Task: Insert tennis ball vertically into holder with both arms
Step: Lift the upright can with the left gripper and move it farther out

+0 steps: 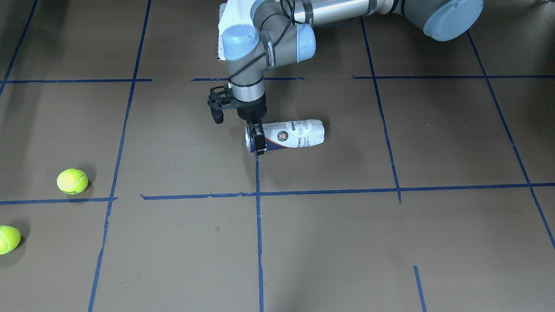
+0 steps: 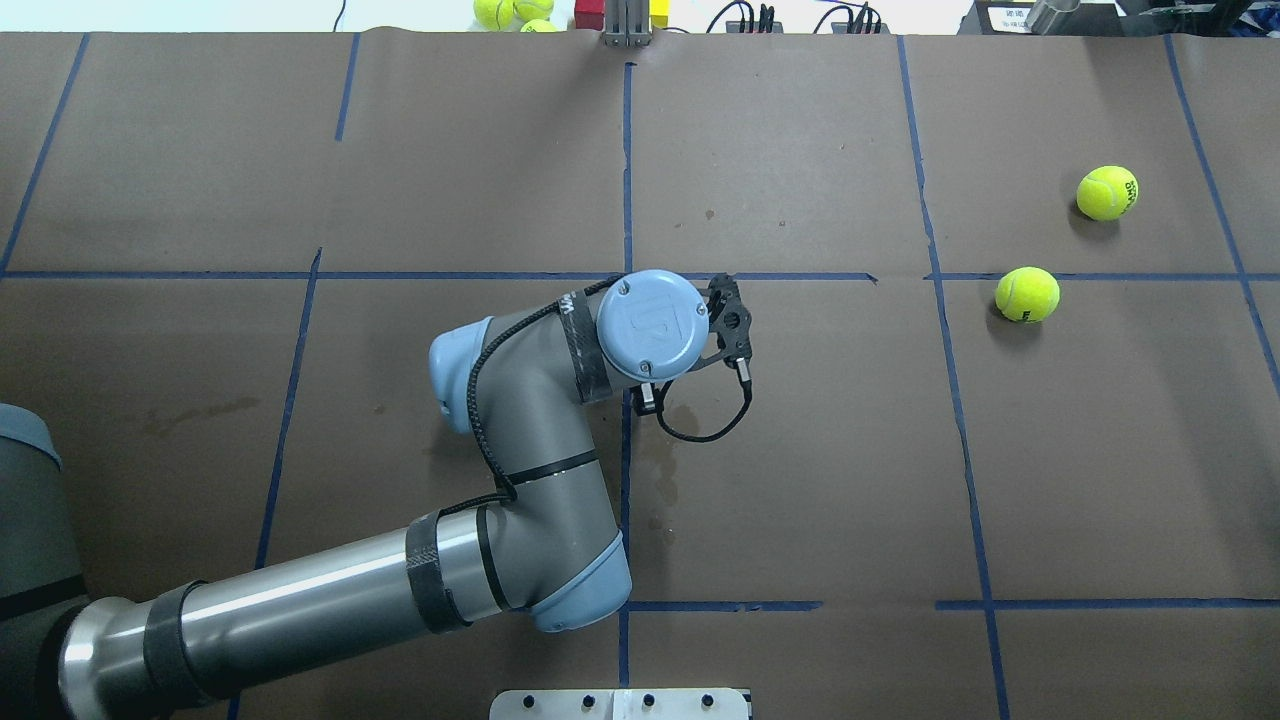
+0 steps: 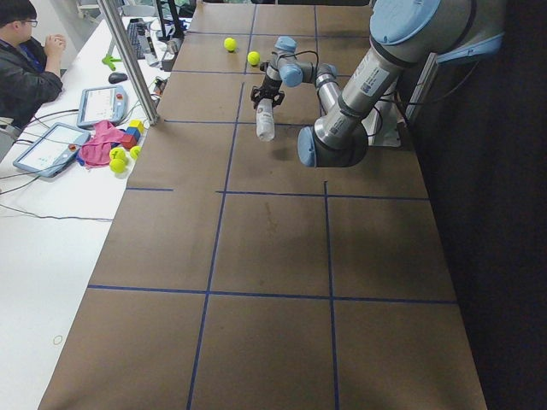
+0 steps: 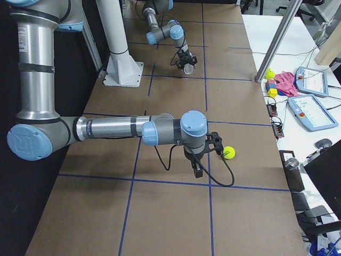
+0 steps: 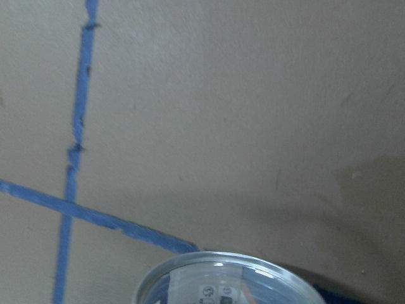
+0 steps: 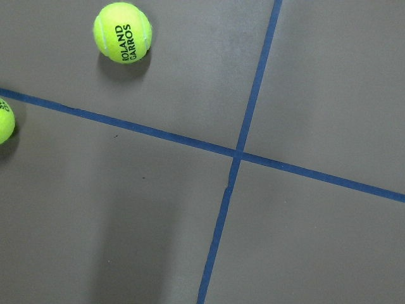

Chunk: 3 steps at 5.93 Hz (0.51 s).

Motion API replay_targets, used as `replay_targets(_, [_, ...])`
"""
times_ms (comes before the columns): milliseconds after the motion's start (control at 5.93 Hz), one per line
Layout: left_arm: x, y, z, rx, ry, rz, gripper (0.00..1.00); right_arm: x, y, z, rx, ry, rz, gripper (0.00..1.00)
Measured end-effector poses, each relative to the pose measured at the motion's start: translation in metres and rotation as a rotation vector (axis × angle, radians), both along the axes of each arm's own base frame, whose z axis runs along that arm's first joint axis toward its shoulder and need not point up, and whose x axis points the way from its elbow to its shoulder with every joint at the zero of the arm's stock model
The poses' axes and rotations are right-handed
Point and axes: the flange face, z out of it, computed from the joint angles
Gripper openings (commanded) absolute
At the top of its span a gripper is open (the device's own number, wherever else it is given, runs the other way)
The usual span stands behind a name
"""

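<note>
- Your left gripper (image 1: 256, 139) is clamped across the holder (image 1: 295, 134) at its open, metal-rimmed end.
- The holder is on its side near the table's middle, by a blue tape line (image 1: 259, 182). Mouth points right, closed end left. It's off the table.
- Gripping at the mouth end looks deliberate. Tip it up and the opening should finish on top for a vertical drop.
- Your right gripper (image 4: 197, 168) hangs over the right end of the table. Can't tell if its fingers are apart.
- One tennis ball (image 1: 72, 180) and another ball (image 1: 8, 239) lie loose there, well apart from the holder.
- Likely split: left steadies, right fetches.
</note>
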Motion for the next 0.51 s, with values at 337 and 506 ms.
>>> replay_targets(337, [-0.056, -0.011, -0.051, 0.059, 0.294, -0.089, 0.68, 0.000, 0.000, 0.000, 0.000, 0.000, 0.000, 1.00])
replay_targets(506, [-0.074, -0.014, -0.052, 0.078, 0.480, -0.129, 0.68, 0.000, 0.000, 0.000, 0.000, 0.000, 0.000, 1.00])
